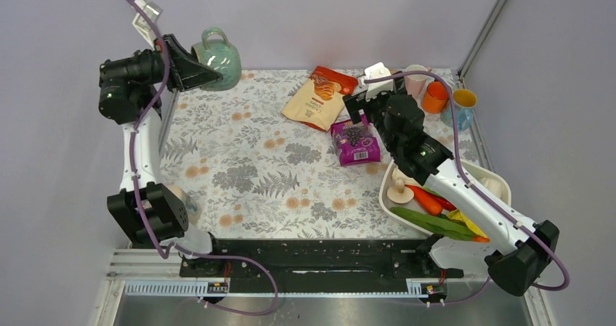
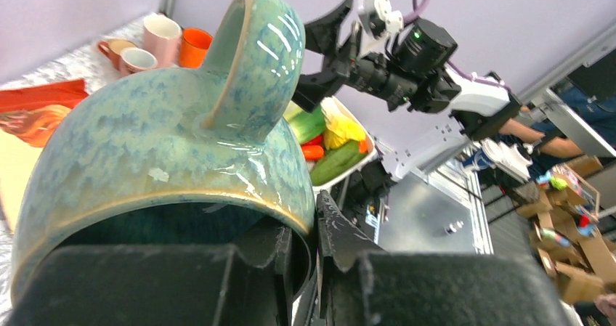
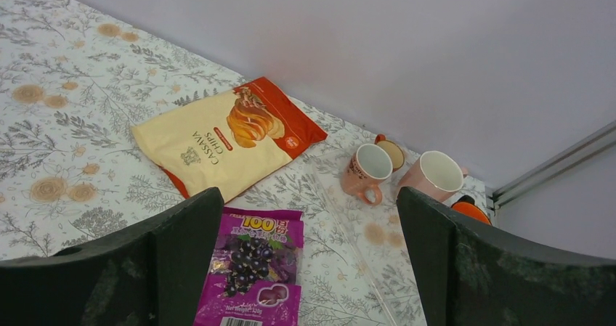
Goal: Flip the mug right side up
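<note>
Mug (image 2: 167, 123) lies on its side, handle up, its rim pinched in your left gripper (image 2: 316, 231); your right gripper (image 3: 309, 217) gapes wide.

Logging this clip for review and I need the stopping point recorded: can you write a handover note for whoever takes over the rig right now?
Left hand: shut on the rim of the green glazed ceramic mug, one finger inside it.
Right hand: open, empty, above the purple snack bag.
Mug: appears raised over the far-left corner of the floral table, on its side, handle on top.
Done: mug gripped and apparently lifted.
Left: rotate until the mouth faces up, set it on the table, release.
</note>
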